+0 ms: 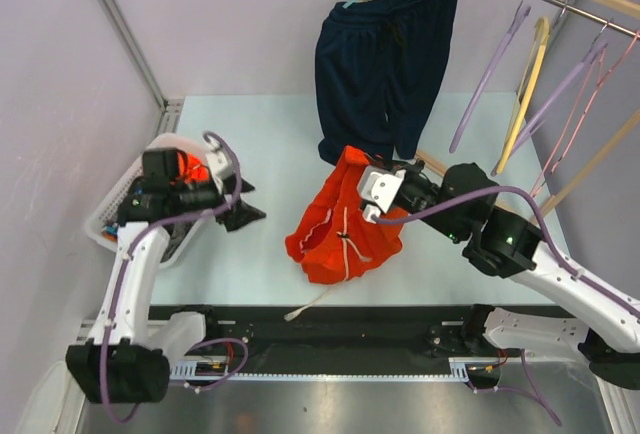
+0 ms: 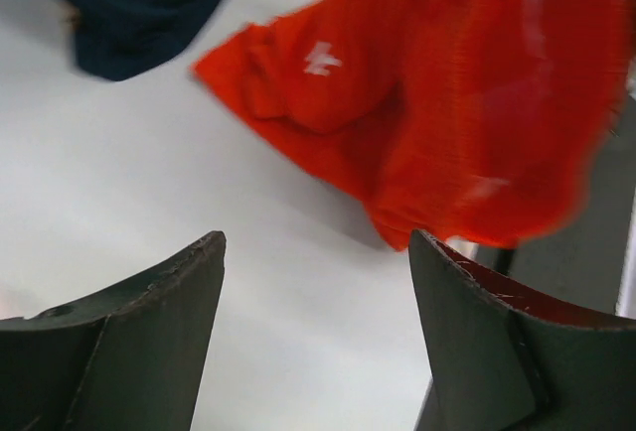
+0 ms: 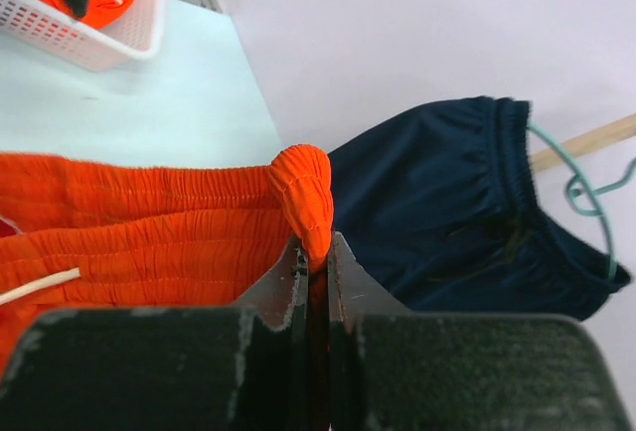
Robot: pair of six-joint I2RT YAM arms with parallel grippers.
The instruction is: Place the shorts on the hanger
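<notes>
Right gripper (image 3: 316, 257) jaws clamp a small fold of the shorts (image 3: 149, 222) waistband; left gripper (image 2: 316, 252) jaws stand apart, empty. Lifting could pull that fold free.

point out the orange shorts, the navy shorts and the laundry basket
orange shorts (image 1: 322, 229): top view, middle of the fabric
navy shorts (image 1: 375, 64): top view, middle of the hanging cloth
laundry basket (image 3: 72, 30): right wrist view, its near wall

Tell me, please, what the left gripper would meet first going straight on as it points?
Probably the crumpled bright orange fabric shorts, ahead of the left gripper across pale tabletop; depth is unclear, so the tabletop might come first.
</notes>
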